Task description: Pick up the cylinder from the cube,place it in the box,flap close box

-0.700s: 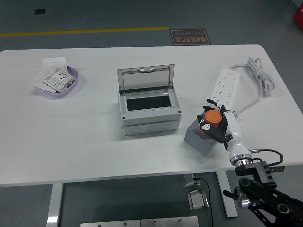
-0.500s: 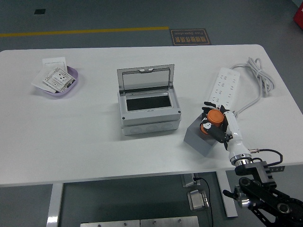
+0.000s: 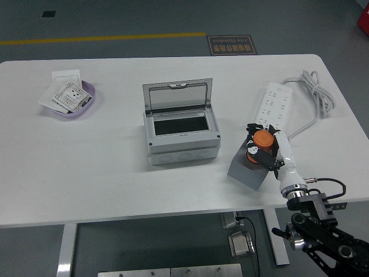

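Observation:
An orange cylinder sits in my right hand, whose black fingers are curled around it. It is held just above the grey cube, which stands on the table right of the box and looks slightly turned. The grey box stands at the table's middle with its clear flap lid standing upright at the back, dark inside showing. My right arm comes in from the lower right corner. My left arm is out of view.
A white power strip with its coiled cable lies just behind my right hand. A purple dish holding white cards stands at the far left. The table's near edge runs below the cube.
My right hand has lifted the orange cylinder slightly and shifted it right. The grey cube has turned and moved a little with it.

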Tool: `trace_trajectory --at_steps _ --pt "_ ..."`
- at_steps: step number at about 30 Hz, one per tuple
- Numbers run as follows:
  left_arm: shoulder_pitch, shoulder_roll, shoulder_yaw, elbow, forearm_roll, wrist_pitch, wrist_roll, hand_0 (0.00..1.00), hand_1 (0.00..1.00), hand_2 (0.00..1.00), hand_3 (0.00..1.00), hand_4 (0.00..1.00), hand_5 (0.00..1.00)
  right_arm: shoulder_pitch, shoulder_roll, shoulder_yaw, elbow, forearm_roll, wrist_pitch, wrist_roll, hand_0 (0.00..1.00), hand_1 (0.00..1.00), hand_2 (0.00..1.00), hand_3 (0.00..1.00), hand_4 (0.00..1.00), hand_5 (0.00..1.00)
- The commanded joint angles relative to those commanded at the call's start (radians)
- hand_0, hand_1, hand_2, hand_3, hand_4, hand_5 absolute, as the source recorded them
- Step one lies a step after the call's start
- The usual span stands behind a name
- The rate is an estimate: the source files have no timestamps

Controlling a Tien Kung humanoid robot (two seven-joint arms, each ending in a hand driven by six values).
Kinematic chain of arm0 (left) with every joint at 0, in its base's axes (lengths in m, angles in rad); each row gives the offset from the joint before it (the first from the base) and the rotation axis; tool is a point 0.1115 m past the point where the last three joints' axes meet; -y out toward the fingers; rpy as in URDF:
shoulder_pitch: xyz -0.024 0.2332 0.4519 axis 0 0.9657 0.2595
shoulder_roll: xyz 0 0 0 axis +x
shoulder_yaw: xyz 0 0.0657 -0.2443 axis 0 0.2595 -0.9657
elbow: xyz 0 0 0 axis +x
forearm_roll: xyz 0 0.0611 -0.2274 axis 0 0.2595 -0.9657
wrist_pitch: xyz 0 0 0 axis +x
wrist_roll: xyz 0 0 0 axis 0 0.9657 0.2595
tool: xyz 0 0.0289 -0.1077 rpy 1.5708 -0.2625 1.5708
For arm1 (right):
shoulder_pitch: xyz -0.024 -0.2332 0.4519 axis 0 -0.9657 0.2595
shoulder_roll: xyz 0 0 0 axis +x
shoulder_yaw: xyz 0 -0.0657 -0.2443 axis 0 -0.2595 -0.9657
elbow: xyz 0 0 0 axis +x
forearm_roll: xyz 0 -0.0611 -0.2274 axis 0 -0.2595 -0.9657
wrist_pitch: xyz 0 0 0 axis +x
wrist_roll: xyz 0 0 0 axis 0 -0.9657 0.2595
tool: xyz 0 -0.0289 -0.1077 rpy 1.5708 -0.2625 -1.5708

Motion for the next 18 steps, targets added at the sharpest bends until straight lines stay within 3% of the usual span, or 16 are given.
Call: trace_trajectory --at_steps 7,8,13,14,18 --pt "0.002 -0.001 -0.008 0.0 0.004 0.002 0.0 0.657 0.698 0.597 0.606 0.6 0.131 0.021 -0.002 0.009 0.016 -0.025 -0.015 -0.008 0.774 0.702 0.677 0.59 0.109 0.002" --pt "0.002 -0.001 -0.007 0.0 0.002 0.003 0.0 0.656 0.697 0.597 0.606 0.606 0.141 0.025 -0.003 0.009 0.019 -0.029 -0.018 -0.01 0.73 0.65 0.586 0.498 0.192 0.002" --pt "0.0 -0.002 -0.003 0.0 -0.003 0.004 -0.002 0.656 0.697 0.597 0.606 0.606 0.141 0.059 -0.011 -0.002 0.043 -0.067 -0.041 -0.032 0.73 0.65 0.586 0.498 0.192 0.002" --pt "0.0 -0.001 -0.003 0.0 -0.003 0.004 -0.002 0.658 0.698 0.599 0.608 0.616 0.144 0.068 -0.013 -0.007 0.047 -0.073 -0.045 -0.037 0.692 0.491 0.442 0.357 0.228 0.002" --pt "0.0 -0.001 -0.007 0.0 0.0 0.002 0.0 0.658 0.698 0.599 0.608 0.616 0.144 0.126 -0.021 -0.047 0.058 -0.11 -0.057 -0.069 0.692 0.491 0.442 0.357 0.228 0.002"
